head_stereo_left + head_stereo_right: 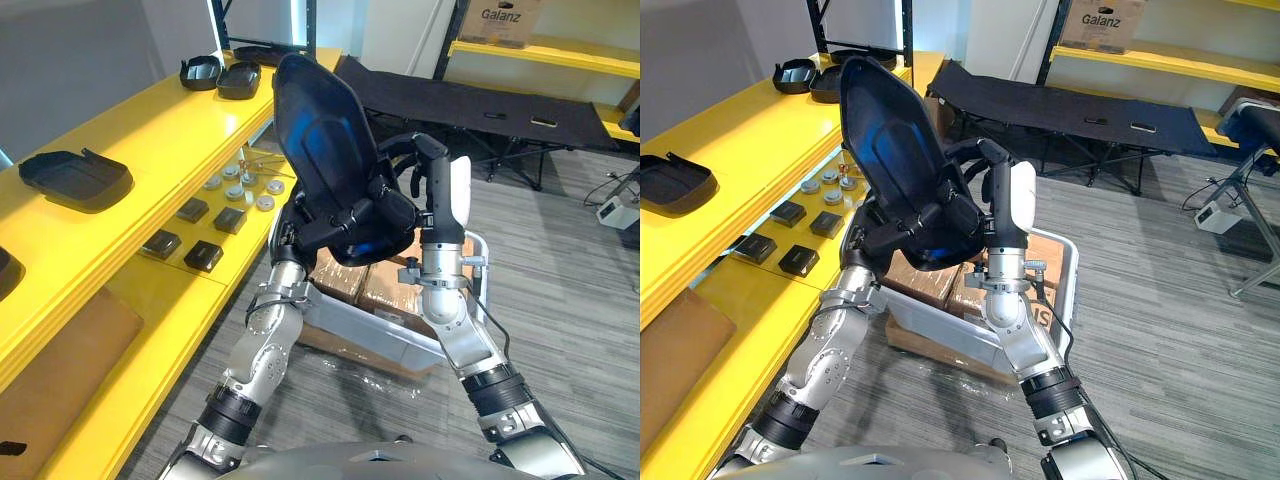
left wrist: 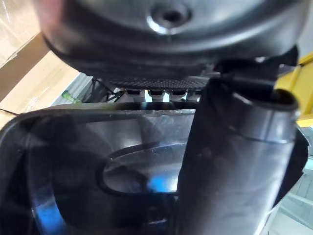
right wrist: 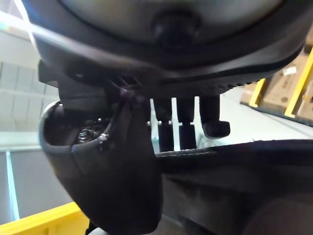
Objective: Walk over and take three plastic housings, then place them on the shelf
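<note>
A large black plastic housing [image 1: 320, 130] stands upright in front of my chest, held in my right hand. My left hand [image 1: 345, 225] is open around its lower edge from below, the thumb [image 2: 234, 161] lying across the glossy hollow inside [image 2: 98, 156]. On the other side my right hand [image 1: 440, 190] has its fingers curved over the rim [image 3: 234, 176]. To the left runs the yellow shelf [image 1: 150, 130], whose top level carries one black housing [image 1: 75, 178] and three more [image 1: 220, 75] at the far end.
The lower shelf level holds small dark square parts [image 1: 205, 255] and round metal pieces [image 1: 240, 185]. A grey crate with cardboard boxes [image 1: 350, 285] sits on the floor below my hands. A black folding cot [image 1: 480, 110] and another yellow shelf [image 1: 540, 55] stand behind.
</note>
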`<state>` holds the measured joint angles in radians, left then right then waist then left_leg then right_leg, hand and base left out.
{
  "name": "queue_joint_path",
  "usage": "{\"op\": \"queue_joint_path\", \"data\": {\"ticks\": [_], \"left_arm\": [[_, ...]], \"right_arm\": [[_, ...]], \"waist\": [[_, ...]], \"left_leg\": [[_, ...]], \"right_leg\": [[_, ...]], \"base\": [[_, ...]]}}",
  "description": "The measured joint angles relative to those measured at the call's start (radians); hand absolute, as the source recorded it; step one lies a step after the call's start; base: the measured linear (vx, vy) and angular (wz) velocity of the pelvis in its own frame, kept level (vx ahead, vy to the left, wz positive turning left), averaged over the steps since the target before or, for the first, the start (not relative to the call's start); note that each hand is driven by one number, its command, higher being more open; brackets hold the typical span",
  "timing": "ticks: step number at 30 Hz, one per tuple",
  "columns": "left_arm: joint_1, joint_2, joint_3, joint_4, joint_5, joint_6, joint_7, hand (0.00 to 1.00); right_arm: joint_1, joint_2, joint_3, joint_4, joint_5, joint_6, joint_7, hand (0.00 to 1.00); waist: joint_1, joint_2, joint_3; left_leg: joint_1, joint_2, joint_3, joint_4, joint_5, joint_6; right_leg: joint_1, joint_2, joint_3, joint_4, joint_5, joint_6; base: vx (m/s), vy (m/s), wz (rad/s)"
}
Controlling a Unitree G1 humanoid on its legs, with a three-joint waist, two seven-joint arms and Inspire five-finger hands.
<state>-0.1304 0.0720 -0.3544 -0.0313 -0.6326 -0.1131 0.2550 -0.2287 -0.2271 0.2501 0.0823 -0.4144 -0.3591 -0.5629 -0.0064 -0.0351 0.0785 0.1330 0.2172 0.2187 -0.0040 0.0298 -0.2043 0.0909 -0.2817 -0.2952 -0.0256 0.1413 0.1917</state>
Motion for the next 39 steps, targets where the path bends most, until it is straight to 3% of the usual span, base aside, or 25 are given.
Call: {"op": "queue_joint_path", "data": {"ticks": [2, 3, 6, 11, 14, 23, 27, 31, 32, 36, 39], "left_arm": [[-0.008, -0.029, 0.034, 0.006, -0.038, -0.011, 0.0, 1.0], [-0.01, -0.034, 0.044, 0.015, -0.05, -0.017, -0.002, 0.0], [-0.029, -0.035, 0.063, 0.052, -0.141, -0.022, -0.022, 0.0], [-0.029, -0.035, 0.063, 0.095, -0.344, -0.006, -0.146, 0.0], [-0.03, -0.029, 0.061, 0.11, -0.361, 0.023, -0.234, 0.0], [-0.058, -0.001, 0.075, 0.154, -0.421, 0.073, -0.387, 0.0], [-0.058, 0.013, 0.068, 0.154, -0.441, 0.069, -0.403, 0.0], [-0.058, 0.024, 0.034, 0.154, -0.456, 0.017, -0.401, 0.0], [-0.058, 0.024, 0.023, 0.153, -0.454, -0.002, -0.395, 0.0], [-0.058, 0.019, 0.009, 0.133, -0.419, -0.036, -0.326, 0.0], [-0.041, 0.002, 0.029, 0.083, -0.293, -0.037, -0.198, 0.0]], "right_arm": [[0.022, 0.001, 0.028, -0.007, -0.001, 0.0, 0.016, 0.0], [0.025, 0.005, 0.034, -0.009, 0.001, 0.0, 0.013, 0.0], [0.027, 0.027, 0.042, -0.009, 0.007, -0.001, 0.024, 0.0], [0.026, 0.037, 0.042, -0.009, 0.007, -0.001, 0.01, 0.0], [0.03, 0.026, 0.033, -0.01, 0.007, -0.005, 0.004, 0.0], [0.11, 0.021, 0.036, -0.095, -0.004, -0.081, -0.026, 0.0], [0.117, 0.02, 0.037, -0.098, -0.007, -0.096, -0.034, 0.0], [0.12, 0.015, 0.036, -0.105, -0.01, -0.11, -0.038, 0.0], [0.12, 0.011, 0.036, -0.109, -0.01, -0.11, -0.039, 1.0], [0.121, 0.003, 0.036, -0.113, -0.005, -0.105, -0.041, 1.0], [0.119, 0.019, 0.048, -0.117, 0.0, -0.089, -0.026, 1.0]], "waist": [[0.001, -0.002, -0.002], [0.001, -0.002, -0.002], [0.0, -0.002, -0.002], [0.0, -0.006, -0.005], [-0.006, -0.01, -0.007], [-0.033, -0.01, -0.011], [-0.042, -0.01, -0.011], [-0.053, -0.009, -0.011], [-0.054, -0.009, -0.012], [-0.052, -0.007, -0.012], [-0.05, -0.005, -0.014]], "left_leg": [[0.001, 0.0, 0.003, 0.0, 0.0, 0.0], [0.001, 0.001, 0.003, 0.0, -0.001, -0.001], [0.003, 0.001, 0.006, 0.0, -0.002, 0.0], [0.015, 0.001, 0.02, 0.0, -0.008, -0.001], [0.016, 0.001, 0.027, 0.0, -0.01, -0.002], [0.016, 0.0, 0.037, 0.008, -0.019, -0.001], [0.013, 0.0, 0.037, 0.02, -0.027, -0.001], [0.009, 0.0, 0.036, 0.023, -0.028, 0.0], [0.008, 0.0, 0.036, 0.025, -0.03, 0.0], [-0.003, 0.001, 0.031, 0.037, -0.034, 0.0], [-0.003, 0.001, 0.028, 0.037, -0.034, 0.0]], "right_leg": [[0.001, 0.001, 0.0, -0.005, 0.003, -0.002], [0.001, 0.001, 0.0, -0.006, 0.004, -0.002], [0.002, 0.002, 0.002, -0.009, 0.007, -0.003], [0.003, 0.002, 0.014, -0.012, 0.007, -0.003], [0.0, 0.002, 0.021, -0.013, 0.008, -0.002], [0.002, 0.002, 0.027, -0.028, 0.011, 0.001], [0.005, 0.001, 0.028, -0.029, 0.011, 0.001], [0.002, 0.001, 0.027, -0.03, 0.011, 0.001], [0.002, 0.001, 0.027, -0.031, 0.011, 0.001], [0.0, 0.001, 0.024, -0.031, 0.011, 0.001], [0.001, 0.001, 0.022, -0.031, 0.011, 0.001]], "base": [[0.0, 0.0, 0.0], [0.0, 0.0, 0.0], [-0.02, 0.015, -0.03], [-0.01, 0.019, -0.08], [0.0, 0.014, -0.06], [0.0, 0.009, -0.02], [0.0, 0.0, 0.0], [0.0, 0.0, 0.0], [0.0, 0.0, 0.0], [-0.01, 0.005, 0.02], [0.0, 0.0, 0.0]]}}
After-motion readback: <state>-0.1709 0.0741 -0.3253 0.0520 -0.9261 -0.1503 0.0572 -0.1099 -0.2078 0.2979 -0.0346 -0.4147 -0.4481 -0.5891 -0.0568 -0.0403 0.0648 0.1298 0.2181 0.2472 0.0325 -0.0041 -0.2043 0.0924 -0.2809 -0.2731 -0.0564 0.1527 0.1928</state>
